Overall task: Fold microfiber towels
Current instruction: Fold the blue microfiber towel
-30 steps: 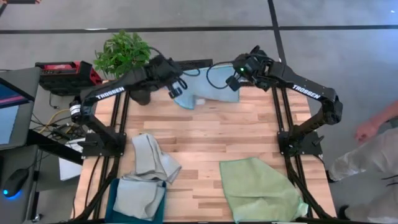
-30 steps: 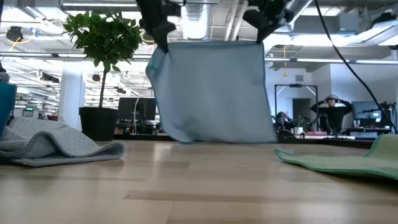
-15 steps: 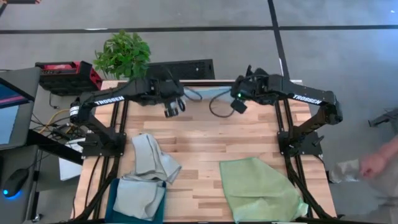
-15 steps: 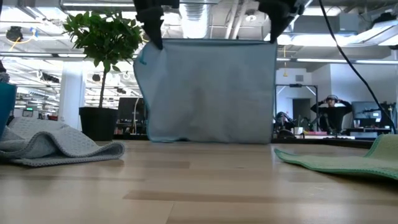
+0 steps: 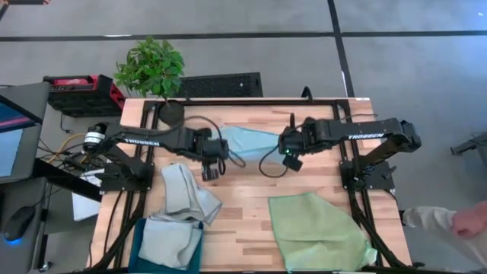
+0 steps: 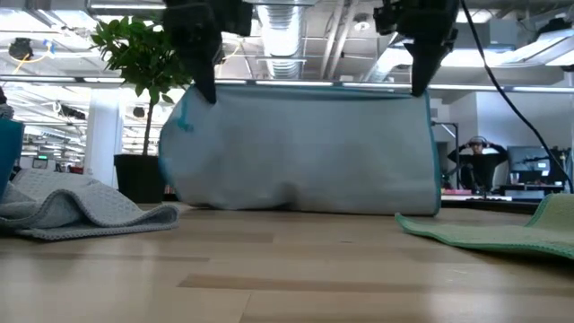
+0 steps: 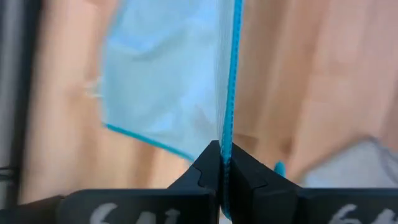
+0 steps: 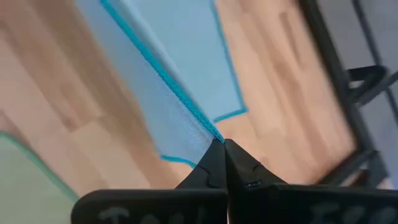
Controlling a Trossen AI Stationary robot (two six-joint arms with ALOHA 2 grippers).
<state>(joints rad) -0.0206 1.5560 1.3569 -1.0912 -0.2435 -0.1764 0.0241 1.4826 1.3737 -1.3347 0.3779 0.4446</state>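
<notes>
My left tool [image 7: 221,163] and right tool [image 8: 222,155] each pinching top corner of thin light blue microfiber towel [image 6: 300,148], stretched between them, lower edge touching wooden tabletop [image 6: 287,269] middle.

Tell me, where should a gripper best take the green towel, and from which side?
Judging from its pose, grip the green towel at a corner, coming from above: it lies spread flat on the table, so only its thin edges and corners give the fingers something to pinch.
</notes>
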